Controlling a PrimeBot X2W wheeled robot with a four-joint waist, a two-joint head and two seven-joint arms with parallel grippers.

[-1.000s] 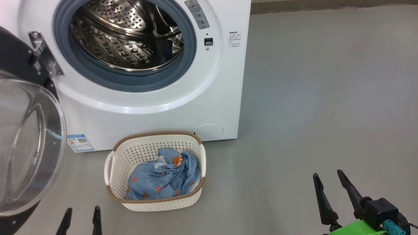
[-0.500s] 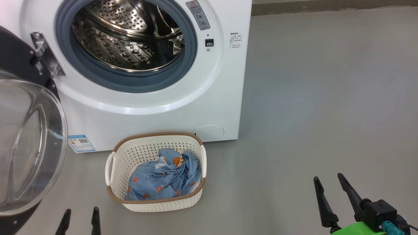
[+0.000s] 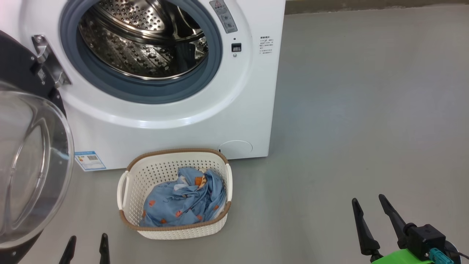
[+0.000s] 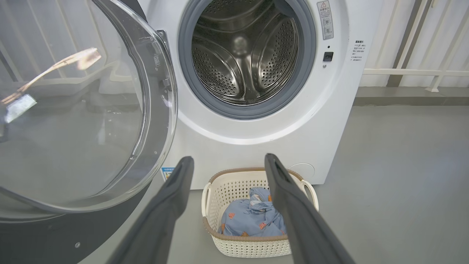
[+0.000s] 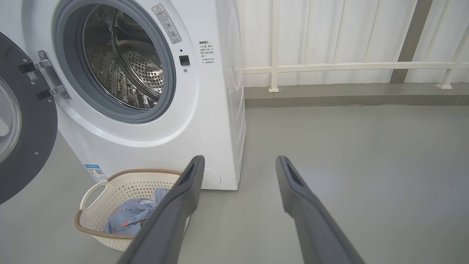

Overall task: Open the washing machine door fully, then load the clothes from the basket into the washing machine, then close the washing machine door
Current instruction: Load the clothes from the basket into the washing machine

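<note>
So the washing machine door stands wide open, clothes bunched in the basket just before the washing machine, left gripper and right gripper both spread apart, empty.

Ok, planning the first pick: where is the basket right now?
In the head view the basket sits on the floor left of centre, just before the washing machine, below its drum opening and right of the open door.

washing machine white, grey gasket, perforated steel drum. washing machine door black, clear glass window. basket cream-white, brown woven-look rim. clothes light blue, small orange-red prints. floor grey.
</note>
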